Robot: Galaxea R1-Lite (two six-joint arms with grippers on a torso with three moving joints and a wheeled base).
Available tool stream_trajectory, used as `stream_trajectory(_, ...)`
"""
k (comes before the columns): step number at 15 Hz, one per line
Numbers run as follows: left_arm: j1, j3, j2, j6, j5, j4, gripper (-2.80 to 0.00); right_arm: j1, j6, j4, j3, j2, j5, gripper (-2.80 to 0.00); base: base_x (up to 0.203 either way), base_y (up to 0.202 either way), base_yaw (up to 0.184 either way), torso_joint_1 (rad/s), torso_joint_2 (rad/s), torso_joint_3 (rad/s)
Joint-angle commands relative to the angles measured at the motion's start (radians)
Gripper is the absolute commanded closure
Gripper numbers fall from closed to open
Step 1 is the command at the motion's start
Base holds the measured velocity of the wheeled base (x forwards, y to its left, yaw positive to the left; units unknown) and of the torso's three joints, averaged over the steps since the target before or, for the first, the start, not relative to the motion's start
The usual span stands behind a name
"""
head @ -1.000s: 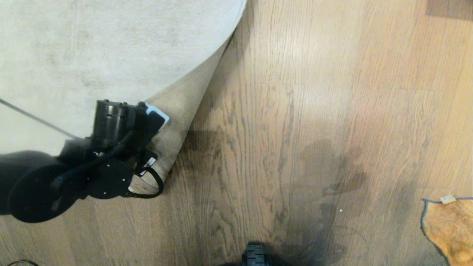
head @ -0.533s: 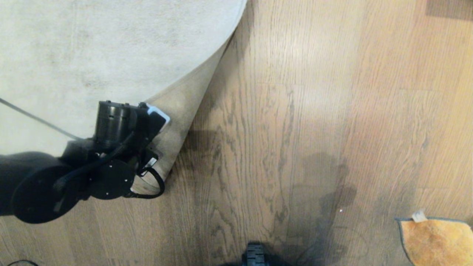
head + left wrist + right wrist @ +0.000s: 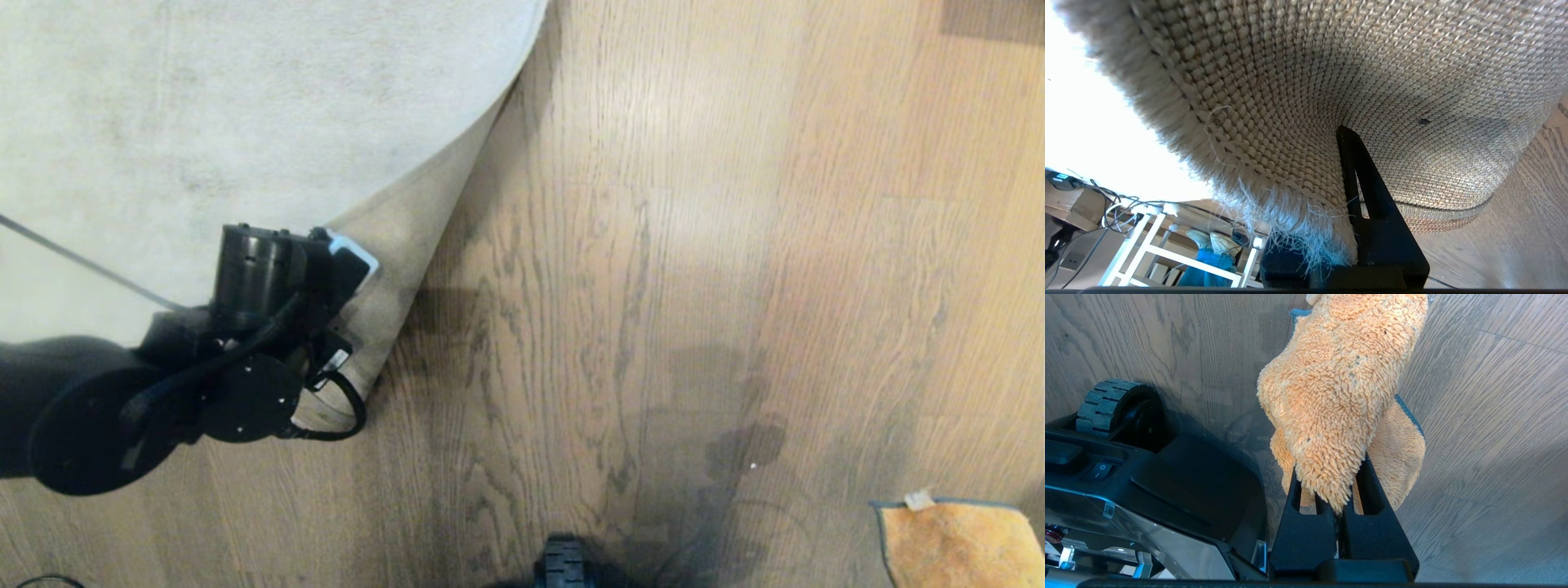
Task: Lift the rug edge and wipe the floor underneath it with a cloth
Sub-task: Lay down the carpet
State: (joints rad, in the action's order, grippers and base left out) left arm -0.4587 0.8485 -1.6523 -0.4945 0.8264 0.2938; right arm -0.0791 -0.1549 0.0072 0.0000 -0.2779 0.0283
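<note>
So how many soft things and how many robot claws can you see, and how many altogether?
Soft things: 2, the rug edge and the orange cloth.
Robot claws: 2, the left claw pinching the rug edge, the right claw pinching the cloth.
Total: 4.

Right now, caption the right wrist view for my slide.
Right end effector pinching fuzzy orange cloth above grained wood floor.
</note>
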Motion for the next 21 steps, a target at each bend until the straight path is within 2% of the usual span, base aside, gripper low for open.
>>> stream_trajectory(1,0.000,0.001,-0.001,-0.003,0.004,0.002,0.00,-0.001,-0.002,0.000,0.000,-0.003,0.001,0.00,0.000,0.000,0.000,0.000,0.00,0.000)
stream_trajectory(6,-0.008,0.000,-0.019,0.008,0.005,0.018,0.00,0.002,-0.002,0.000,0.000,-0.003,0.001,0.00,0.000,0.000,0.000,0.000,0.00,0.000)
stream_trajectory(10,-0.015,0.000,-0.021,0.010,0.005,0.024,0.00,0.089,-0.002,0.000,0.000,0.036,0.001,0.00,0.000,0.000,0.000,0.000,0.00,0.000)
stream_trajectory(16,-0.017,0.006,-0.010,0.010,0.007,0.024,0.00,0.083,0.000,0.000,0.000,0.275,0.002,0.00,0.000,0.000,0.000,0.000,0.00,0.000)
stream_trajectory(21,-0.052,0.015,0.048,0.005,0.006,0.022,0.00,0.082,0.001,0.000,0.000,0.278,0.002,0.00,0.000,0.000,0.000,0.000,0.00,0.000)
